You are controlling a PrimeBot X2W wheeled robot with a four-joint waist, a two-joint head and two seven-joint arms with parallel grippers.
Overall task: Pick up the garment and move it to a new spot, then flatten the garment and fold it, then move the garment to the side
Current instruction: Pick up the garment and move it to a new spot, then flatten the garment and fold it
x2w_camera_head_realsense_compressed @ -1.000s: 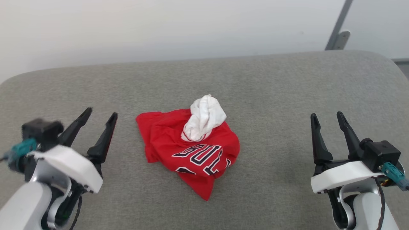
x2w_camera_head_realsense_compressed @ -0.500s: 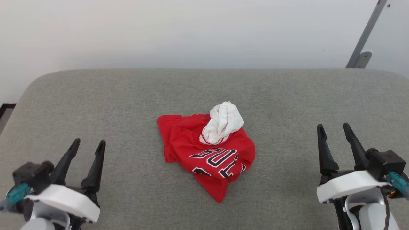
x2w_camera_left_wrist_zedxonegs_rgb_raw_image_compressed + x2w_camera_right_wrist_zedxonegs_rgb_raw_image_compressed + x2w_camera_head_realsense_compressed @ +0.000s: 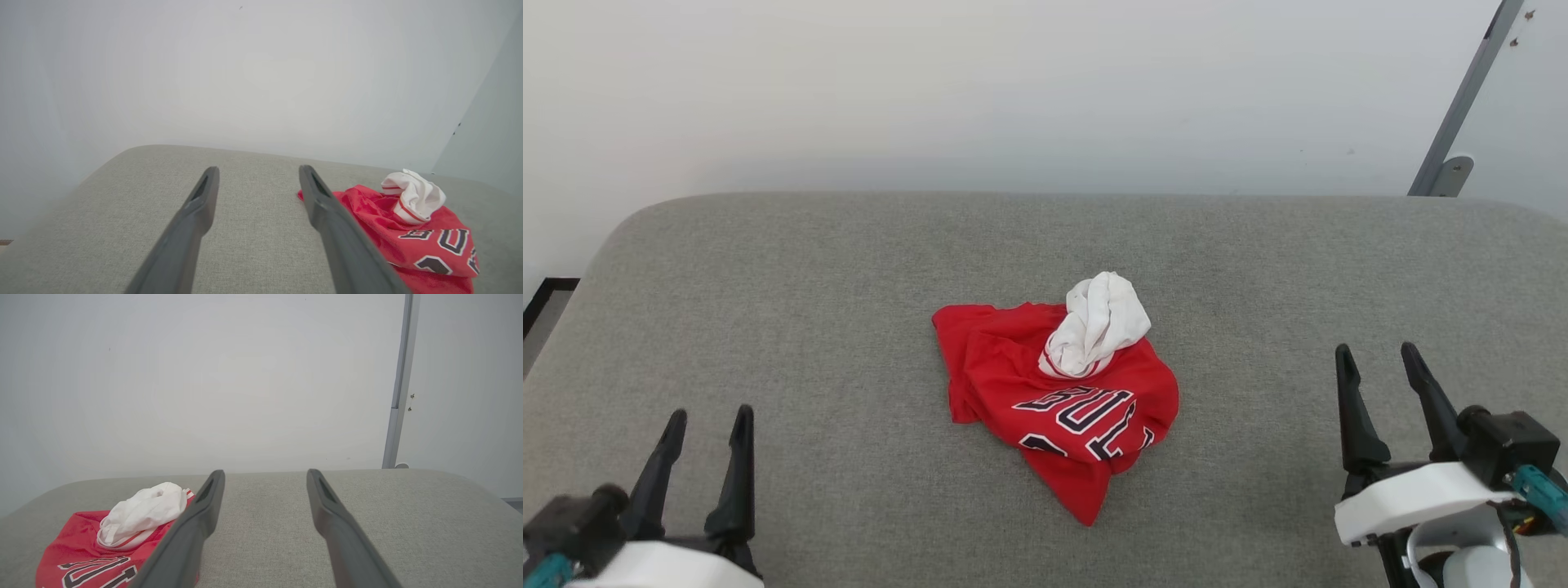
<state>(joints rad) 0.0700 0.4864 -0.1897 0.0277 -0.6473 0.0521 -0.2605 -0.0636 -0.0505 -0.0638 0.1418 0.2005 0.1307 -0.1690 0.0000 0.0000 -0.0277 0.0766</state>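
The garment point(image 3: 1054, 392) lies crumpled in the middle of the grey padded surface point(image 3: 849, 269), red with black white-outlined letters and a bunched white sleeve on top. The left wrist view has the garment point(image 3: 408, 232) at its right; the right wrist view has the garment point(image 3: 102, 547) at its lower left. My left gripper point(image 3: 708, 414) stands open at the lower left, well apart from the cloth. Far to the garment's right, my right gripper point(image 3: 1377, 351) is open too. Nothing sits between either pair of fingers point(image 3: 196, 212) point(image 3: 327, 506).
A white wall point(image 3: 1013, 90) rises behind the surface's far edge. A grey metal post point(image 3: 1462, 98) leans at the back right. The surface's rounded left corner meets a dark floor strip point(image 3: 547, 298).
The head camera has shifted, so the whole scene sits lower and to the right. The left gripper has drawn back toward the lower left. The garment lies as before.
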